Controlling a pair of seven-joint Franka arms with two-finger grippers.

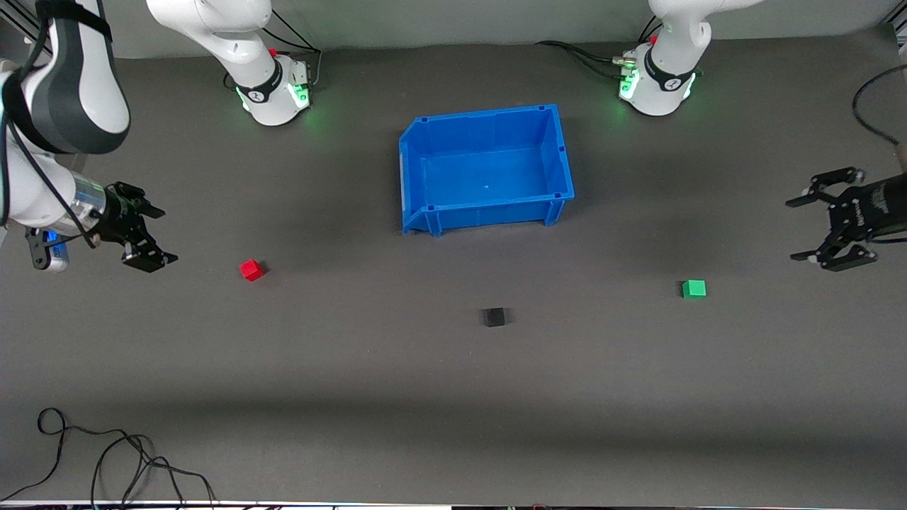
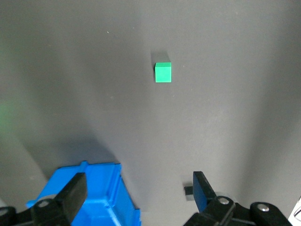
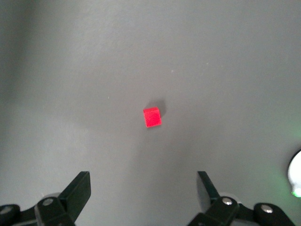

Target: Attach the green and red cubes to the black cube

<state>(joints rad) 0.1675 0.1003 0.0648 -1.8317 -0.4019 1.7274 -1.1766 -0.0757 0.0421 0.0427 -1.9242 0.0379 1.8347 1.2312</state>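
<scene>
The red cube point(image 1: 251, 269) lies on the grey mat toward the right arm's end; it also shows in the right wrist view point(image 3: 152, 117). The green cube point(image 1: 694, 288) lies toward the left arm's end and shows in the left wrist view point(image 2: 163, 72). The black cube point(image 1: 494, 316) lies between them, nearer the front camera than the blue bin; a sliver of it peeks out beside a finger in the left wrist view point(image 2: 188, 190). My right gripper point(image 1: 159, 236) point(image 3: 142, 181) hangs open and empty over the mat beside the red cube. My left gripper point(image 1: 793, 230) point(image 2: 139, 188) hangs open and empty over the mat near the green cube.
The blue bin point(image 1: 489, 209) stands mid-table between the arm bases, with nothing in it; a corner of it shows in the left wrist view point(image 2: 94, 197). Loose black cables point(image 1: 106, 460) lie at the table's near edge toward the right arm's end. A cable point(image 1: 871, 106) hangs by the left arm.
</scene>
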